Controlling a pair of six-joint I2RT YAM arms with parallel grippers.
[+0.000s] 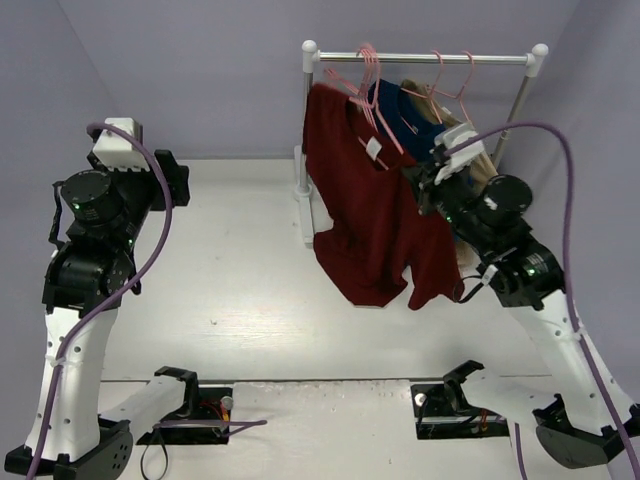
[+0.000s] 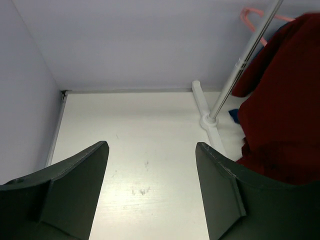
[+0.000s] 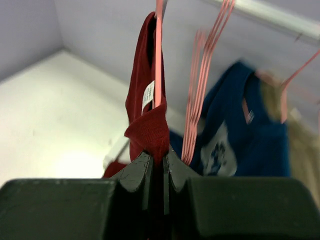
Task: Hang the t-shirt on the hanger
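T-shirt [image 1: 370,220] on hanger [image 3: 158,50], pinched in right jaws; spare hangers [image 3: 197,100], navy garment [image 3: 240,140] close beside; left jaws wide, empty.

Right wrist view: spare hangers [image 3: 200,90], blue garment [image 3: 235,130] and tan garment [image 3: 300,150] were blurred; rail [image 3: 270,17] ran off the right edge. T-shirt [image 3: 147,125] below the fold was hidden by the right gripper [image 3: 158,159]. Left wrist view cut the t-shirt at the right edge. Top view: right arm [image 1: 500,220] hid most of the tan garment.
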